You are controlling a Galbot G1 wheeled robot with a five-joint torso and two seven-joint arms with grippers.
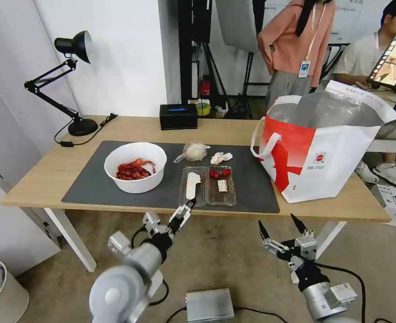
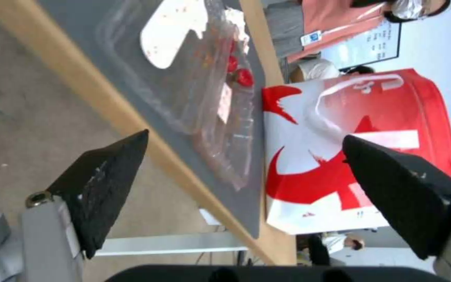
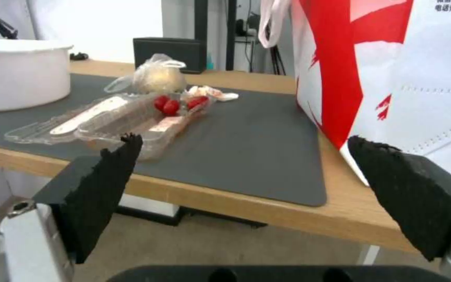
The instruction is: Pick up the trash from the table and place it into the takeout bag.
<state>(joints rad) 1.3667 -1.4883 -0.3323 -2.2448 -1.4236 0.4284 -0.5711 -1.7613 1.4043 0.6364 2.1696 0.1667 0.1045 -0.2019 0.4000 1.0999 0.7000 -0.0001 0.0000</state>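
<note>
On the table (image 1: pixel 50 170) lies a dark grey mat (image 1: pixel 94 190) carrying the trash. A white bowl (image 1: pixel 135 167) of red scraps sits at the mat's left. A clear hinged tray (image 1: pixel 207 185) with red bits lies near the front edge. Behind it are a knotted clear bag (image 1: pixel 193 151) and a crumpled tissue (image 1: pixel 220 157). The takeout bag (image 1: pixel 319 148) stands open at the table's right end. My left gripper (image 1: pixel 185 210) is open at the front edge, just before the tray (image 2: pixel 204 98). Lower and off the table, in front of the takeout bag (image 3: pixel 392 78), my right gripper (image 1: pixel 277 220) is also open.
A black desk lamp (image 1: pixel 74 45) stands at the back left and a black tissue box (image 1: pixel 178 116) at the back middle. On the floor lie a grey box (image 1: pixel 209 305), a pale bin (image 1: pixel 0 291) and a white carton (image 1: pixel 395 199). People are behind the table.
</note>
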